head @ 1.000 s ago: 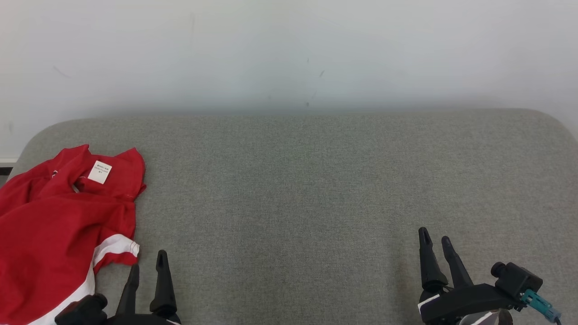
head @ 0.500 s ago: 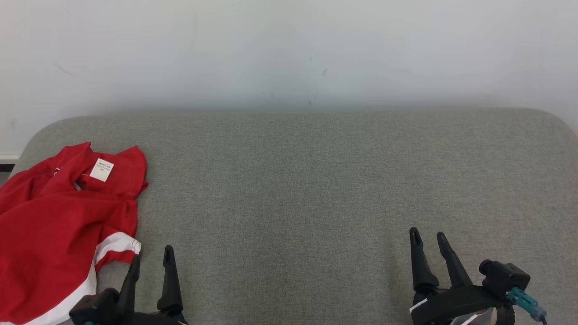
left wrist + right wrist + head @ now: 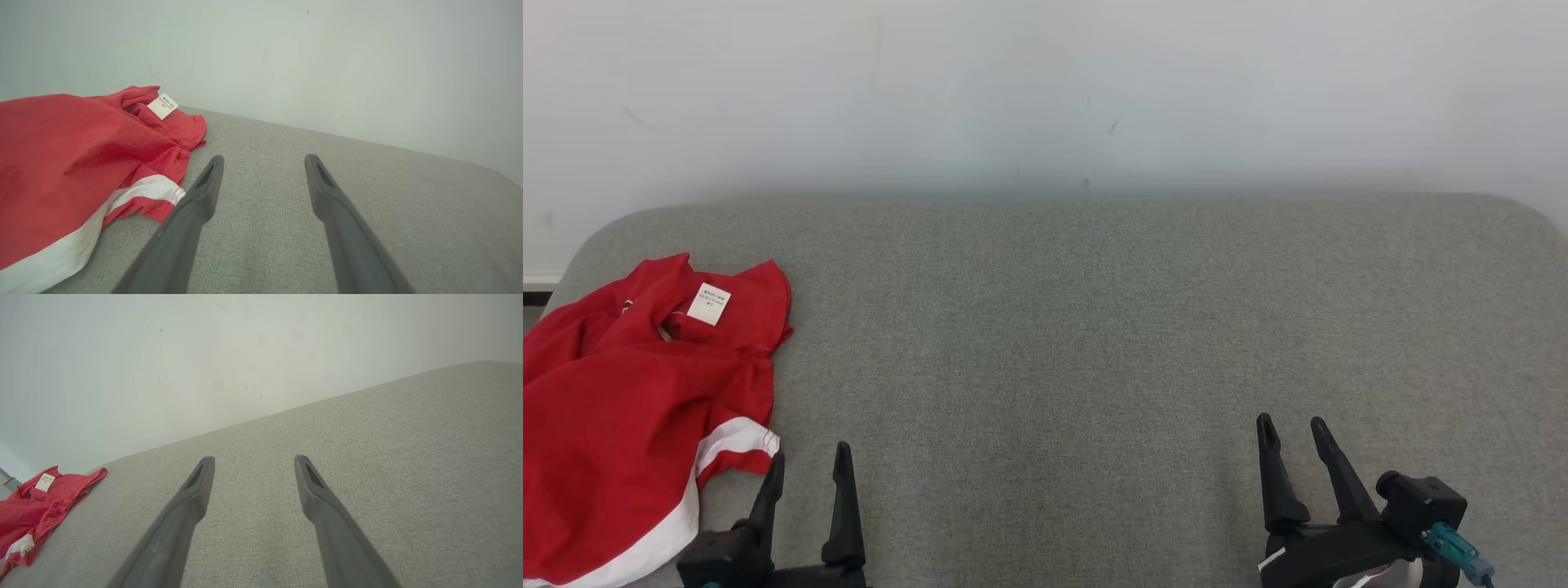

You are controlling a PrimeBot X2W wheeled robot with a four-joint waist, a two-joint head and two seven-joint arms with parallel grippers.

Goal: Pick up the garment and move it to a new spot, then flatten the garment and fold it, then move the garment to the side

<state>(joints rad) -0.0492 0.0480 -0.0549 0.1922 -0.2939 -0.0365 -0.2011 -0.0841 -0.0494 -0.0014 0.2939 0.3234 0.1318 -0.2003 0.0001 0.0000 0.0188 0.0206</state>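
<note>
Left gripper (image 3: 810,452): fingers spread, empty, at near edge of grey fabric-covered surface (image 3: 1054,327), just beside hem of crumpled red garment with white band (image 3: 629,408). Right gripper (image 3: 1290,420): spread, empty, near right end, well apart from garment. Garment at left end, small white label (image 3: 708,304) facing up toward far edge.

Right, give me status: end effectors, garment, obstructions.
Left end effector open, empty, close beside red garment. Right end effector open, empty. Garment crumpled at grey cushion's left end, not yet picked up. Nothing in the way.
</note>
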